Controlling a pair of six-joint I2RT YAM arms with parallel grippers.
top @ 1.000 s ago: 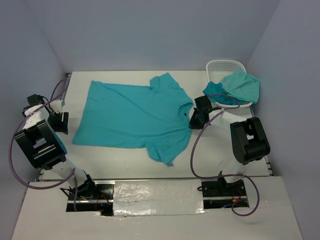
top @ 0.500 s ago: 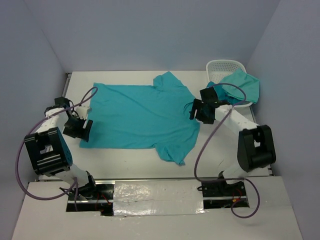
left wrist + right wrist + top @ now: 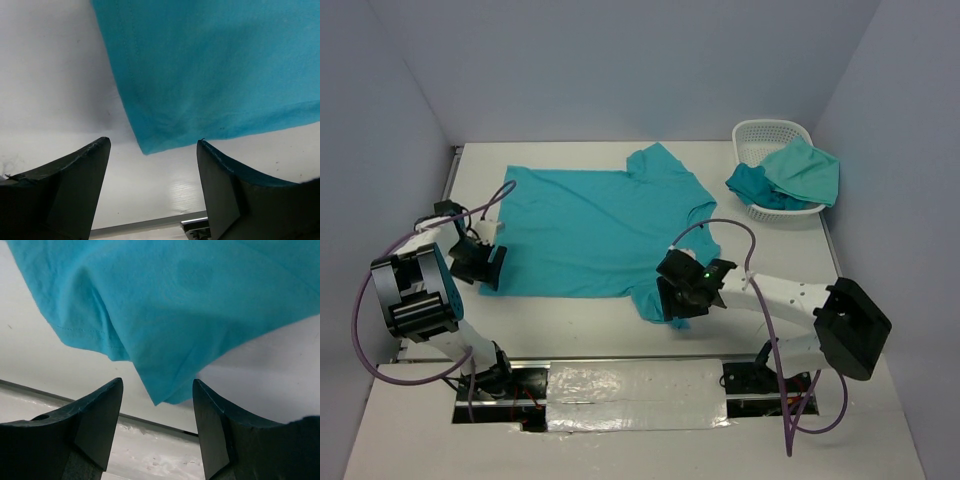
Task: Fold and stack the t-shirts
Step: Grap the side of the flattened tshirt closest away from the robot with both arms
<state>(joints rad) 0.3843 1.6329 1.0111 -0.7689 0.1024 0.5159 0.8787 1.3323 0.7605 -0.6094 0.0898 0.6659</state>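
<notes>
Three t-shirts, two arms and one basket on a white tabletop (image 3: 570, 325), closed in by plain pale grey-lilac walls (image 3: 620, 70) at the far side, the left and the right. One strip of crinkled silvery tape (image 3: 620, 385) runs along the near edge between the two arm bases.

One spread t-shirt (image 3: 590, 230), turquoise, lies flat in the middle of the tabletop. Its hem points left and its collar right, with one sleeve toward the far wall and one toward the near edge.

One white lattice basket (image 3: 765, 130) stands at the far right corner. Two more t-shirts are heaped in it and hang over its near rim: a darker t-shirt (image 3: 750, 185) and, partly on top of it, a greener t-shirt (image 3: 807, 170).

Left arm (image 3: 415, 290): left jaws open, one on either side of the near hem corner of the spread t-shirt, gripping nothing. Right arm (image 3: 790, 298): right jaws open, straddling the tip of the near sleeve, gripping nothing. Whether either pair touches the cloth cannot be told.
</notes>
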